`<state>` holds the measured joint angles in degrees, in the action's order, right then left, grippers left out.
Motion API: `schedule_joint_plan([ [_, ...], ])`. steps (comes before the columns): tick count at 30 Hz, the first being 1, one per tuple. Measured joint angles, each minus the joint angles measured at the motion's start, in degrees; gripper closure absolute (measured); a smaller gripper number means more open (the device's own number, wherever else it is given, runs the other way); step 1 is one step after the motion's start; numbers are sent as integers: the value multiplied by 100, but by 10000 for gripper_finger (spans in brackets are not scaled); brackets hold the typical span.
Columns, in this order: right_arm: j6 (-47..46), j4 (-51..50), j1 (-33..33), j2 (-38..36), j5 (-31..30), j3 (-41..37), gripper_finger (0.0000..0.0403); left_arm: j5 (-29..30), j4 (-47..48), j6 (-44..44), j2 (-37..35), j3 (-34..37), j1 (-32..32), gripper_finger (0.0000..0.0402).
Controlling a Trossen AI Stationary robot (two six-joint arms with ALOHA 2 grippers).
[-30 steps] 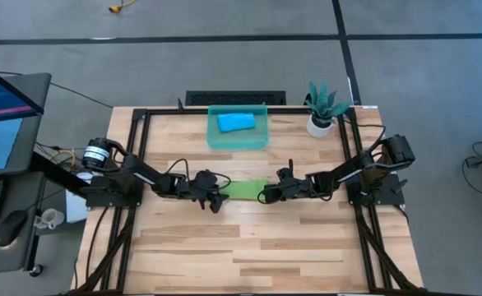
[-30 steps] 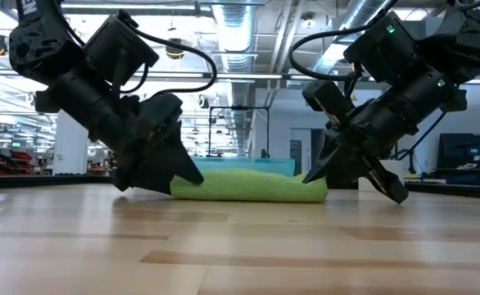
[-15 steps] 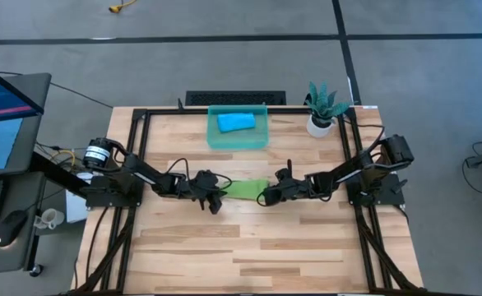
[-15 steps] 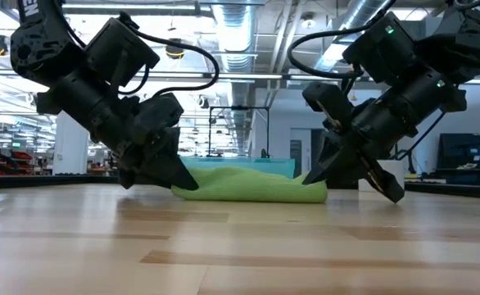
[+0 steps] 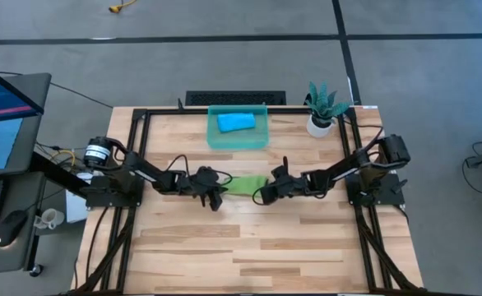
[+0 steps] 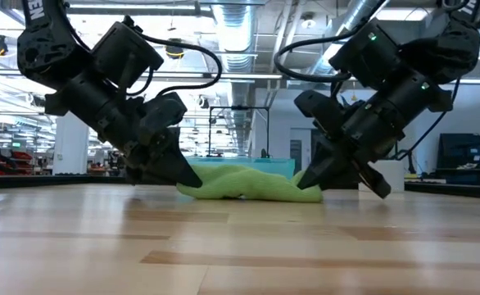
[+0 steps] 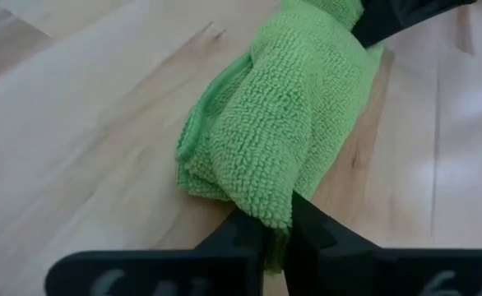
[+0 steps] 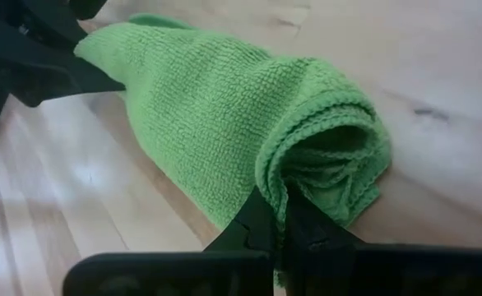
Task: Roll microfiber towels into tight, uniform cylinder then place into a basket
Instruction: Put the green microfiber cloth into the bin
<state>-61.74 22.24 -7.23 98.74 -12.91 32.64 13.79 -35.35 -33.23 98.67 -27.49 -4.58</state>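
Note:
The lime-green microfiber towel [image 5: 243, 184] lies rolled into a loose cylinder at the table's middle, its length running left to right. In the low view the towel [image 6: 248, 182] humps up in its middle. My left gripper [image 5: 220, 193] is shut on its left end and my right gripper [image 5: 261, 196] is shut on its right end. The sky-blue towel [image 5: 235, 122] lies rolled inside the teal basket [image 5: 212, 131] near the far edge. My left gripper pinches the roll's left end [image 7: 267, 210] between its two fingers, at the lower corner of the bundled layers. The fingers slant down from the table's left, along the roll. The towel's underside rests on the table. My right gripper pinches the outer layers at the roll's open right end [image 8: 267, 179] between its two fingers. It slants down from the table's right, along the roll. The spiral of the end shows beside the fingers, and the roll lies on the table.
A white pot with a green plant [image 5: 323, 108] stands at the far right, beside the basket. A black frame [image 5: 138, 148] runs along the table's left, right and far sides. Bare wood [image 5: 241, 247] stretches from the towel toward the near edge.
My left gripper has shut on the towel's left end. My right gripper has shifted a little toward the table's left. The roll, straight a second ago, has been pushed together from both ends and now bulges up in its middle.

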Motion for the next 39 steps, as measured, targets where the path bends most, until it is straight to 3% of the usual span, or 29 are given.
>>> schedule_joint_plan([
  [10,559,79,277,-35,-70,9,387,-5,404,650,-572,-2,359,396],
  [18,1104,688,567,-48,-81,112,388,-60,813,1036,-1035,-2,671,396],
  [39,2666,328,1203,-59,-20,1041,388,-529,1567,1803,-2232,-62,1542,396],
])
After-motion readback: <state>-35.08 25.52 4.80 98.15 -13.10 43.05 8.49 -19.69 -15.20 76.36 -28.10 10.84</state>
